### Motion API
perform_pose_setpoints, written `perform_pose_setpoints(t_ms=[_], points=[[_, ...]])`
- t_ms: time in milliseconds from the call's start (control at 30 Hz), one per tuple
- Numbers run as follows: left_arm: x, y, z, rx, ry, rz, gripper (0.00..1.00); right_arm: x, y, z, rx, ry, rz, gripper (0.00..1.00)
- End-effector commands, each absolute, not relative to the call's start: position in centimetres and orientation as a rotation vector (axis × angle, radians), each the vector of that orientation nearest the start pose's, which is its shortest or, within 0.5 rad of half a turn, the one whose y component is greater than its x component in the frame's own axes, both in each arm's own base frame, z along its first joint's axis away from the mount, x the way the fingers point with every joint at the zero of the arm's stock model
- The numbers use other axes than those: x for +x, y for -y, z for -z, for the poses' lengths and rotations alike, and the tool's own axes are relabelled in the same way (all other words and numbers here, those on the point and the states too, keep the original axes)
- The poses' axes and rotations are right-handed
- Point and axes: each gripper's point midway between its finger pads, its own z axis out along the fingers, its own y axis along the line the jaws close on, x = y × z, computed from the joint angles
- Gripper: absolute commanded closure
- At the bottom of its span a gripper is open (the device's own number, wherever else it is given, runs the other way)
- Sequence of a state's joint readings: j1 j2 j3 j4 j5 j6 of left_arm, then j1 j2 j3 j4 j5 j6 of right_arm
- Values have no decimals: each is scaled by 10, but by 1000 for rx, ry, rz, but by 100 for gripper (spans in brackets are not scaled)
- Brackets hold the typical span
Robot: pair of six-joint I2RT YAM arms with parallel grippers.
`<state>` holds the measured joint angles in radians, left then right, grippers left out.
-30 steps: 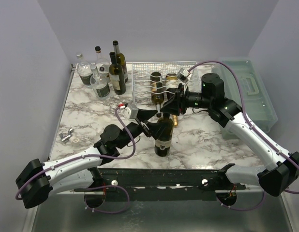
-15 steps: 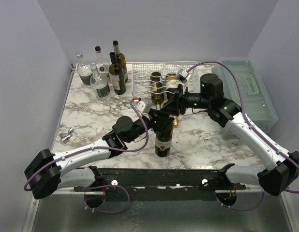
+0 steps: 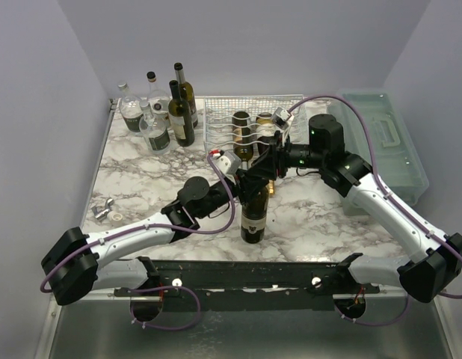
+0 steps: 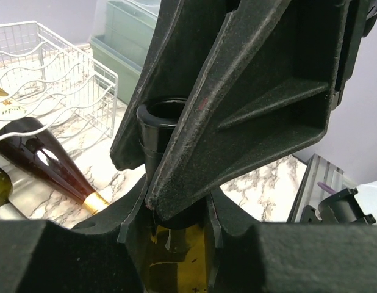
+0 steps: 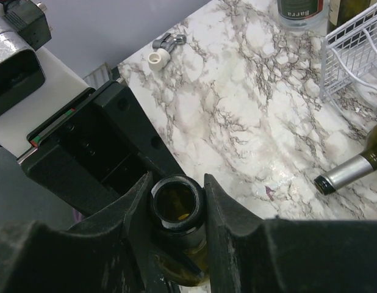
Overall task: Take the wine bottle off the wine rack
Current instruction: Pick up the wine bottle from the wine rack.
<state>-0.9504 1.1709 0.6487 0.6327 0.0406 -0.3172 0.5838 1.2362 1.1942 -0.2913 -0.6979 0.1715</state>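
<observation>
Wine bottle, off the wine rack, is held just above the marble surface, neck pinched by left end effector and right end effector; right end effector likely releases next, and left end effector carries the bottle away.

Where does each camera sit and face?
Top external: above and behind the bases, looking down on the marble table; left arm and right arm show.
Left wrist: behind the left gripper, looking past it toward the wine rack; own jaws along the bottom.
Right wrist: behind the right gripper, looking down past it at the marble table; own jaws at the bottom.
Shared: both wrist views show the wine bottle neck, clamped by both grippers.
</observation>
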Motion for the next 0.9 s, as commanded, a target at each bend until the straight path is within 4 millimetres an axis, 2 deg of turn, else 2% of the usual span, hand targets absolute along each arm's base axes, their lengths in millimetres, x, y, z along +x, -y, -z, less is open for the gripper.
perform_pose_setpoints(t_ms=[0, 167, 267, 500, 667, 767, 867], points=[[222, 339, -296, 488, -1413, 1043, 100, 224, -302, -329, -923, -1690, -1213, 80], [224, 326, -305, 448, -1388, 1017, 100, 220, -302, -336, -924, -1676, -1232, 39], [224, 318, -308, 439, -1374, 1012, 100, 217, -302, -345, -922, -1659, -1249, 24], [229, 299, -309, 424, -1365, 974, 100, 207, -296, -374, -932, -1592, -1281, 10], [235, 286, -312, 422, -1359, 924, 100, 198, -285, -393, -906, -1552, -1347, 7], [240, 275, -318, 415, -1353, 886, 100, 199, -276, -392, -914, -1540, -1323, 6], [247, 260, -325, 398, -1346, 829, 100, 208, -267, -379, -892, -1575, -1250, 3]])
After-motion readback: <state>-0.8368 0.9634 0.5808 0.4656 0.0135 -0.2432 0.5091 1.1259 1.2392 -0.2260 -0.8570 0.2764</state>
